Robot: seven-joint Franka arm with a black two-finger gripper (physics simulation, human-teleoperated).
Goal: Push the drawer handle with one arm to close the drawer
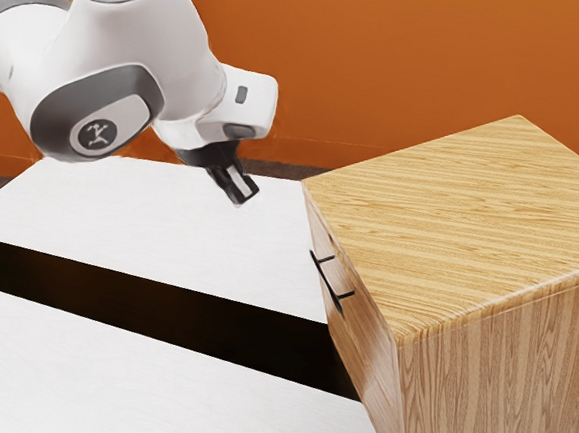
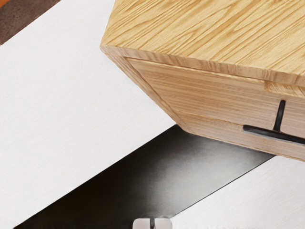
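Observation:
My gripper (image 1: 241, 191) is shut and holds nothing, above the white surface and in front of the wooden cabinet (image 1: 460, 213), apart from it. In the wrist view the gripper's fingertips (image 2: 152, 223) are side by side over the dark gap. The black bar handle (image 1: 327, 282) stands out on two posts from the cabinet's front, lower than my gripper. From the wrist view, part of the handle (image 2: 286, 137) is seen on the drawer front (image 2: 205, 95). That front looks about level with the cabinet face around it.
Two white surfaces (image 1: 169, 216) (image 1: 132, 379) lie either side of a long dark gap (image 1: 176, 306) that runs to the cabinet's foot. An orange wall (image 1: 387, 48) rises behind. The cabinet's top edge is above the handle and its near corner to the side of it.

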